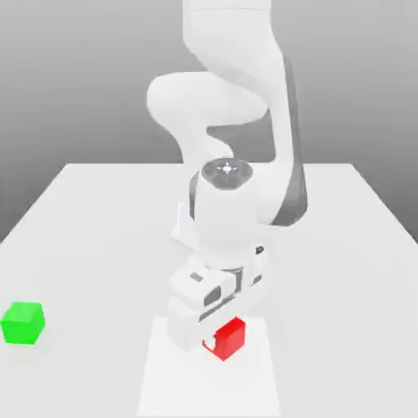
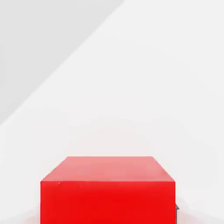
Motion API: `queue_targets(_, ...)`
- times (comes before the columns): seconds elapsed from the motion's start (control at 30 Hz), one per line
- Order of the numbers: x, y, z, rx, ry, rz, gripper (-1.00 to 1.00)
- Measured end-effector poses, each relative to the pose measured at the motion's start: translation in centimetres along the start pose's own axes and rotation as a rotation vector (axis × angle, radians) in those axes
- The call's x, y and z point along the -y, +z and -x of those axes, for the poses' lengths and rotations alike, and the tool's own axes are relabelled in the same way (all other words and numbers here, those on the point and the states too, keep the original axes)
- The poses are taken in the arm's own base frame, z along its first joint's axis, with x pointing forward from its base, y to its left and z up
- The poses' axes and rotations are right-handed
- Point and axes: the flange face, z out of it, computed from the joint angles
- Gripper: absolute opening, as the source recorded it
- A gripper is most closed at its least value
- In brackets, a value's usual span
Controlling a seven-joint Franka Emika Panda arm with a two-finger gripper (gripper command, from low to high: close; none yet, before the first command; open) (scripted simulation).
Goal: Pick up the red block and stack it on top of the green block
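One red block (image 2: pixel 108 202) sits between the jaws, which are closed on it.

Exterior view facing arm and table from above; hand view close over shared red block (image 1: pixel 224 339).

Showing mostly white on the arm (image 1: pixel 233 49), with thick, rounded, tube-like sections. Running dark grey down one edge as a long strip (image 1: pixel 295 163), widening toward its lower end. Wearing a round, dark grey cap (image 1: pixel 227 172) with a small bright spot in the middle. Ending in a white, chunky gripper (image 1: pixel 223 336) with rounded corners and dark grey patches (image 1: pixel 212 295).
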Motion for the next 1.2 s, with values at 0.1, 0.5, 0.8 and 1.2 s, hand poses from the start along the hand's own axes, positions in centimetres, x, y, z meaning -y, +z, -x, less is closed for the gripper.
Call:
queue_targets(0.1, 0.0, -1.9, -0.2, -0.003, -0.001, 0.001, -1.00)
queue_targets(0.5, -6.4, -5.4, -1.4, 0.034, 0.062, -0.003, -1.00)
queue_targets(0.8, -31.9, -8.2, 3.5, 0.019, 0.435, -0.007, -1.00)
queue_targets(1.2, -34.7, -2.9, 4.6, 0.003, 0.453, 0.000, 1.00)
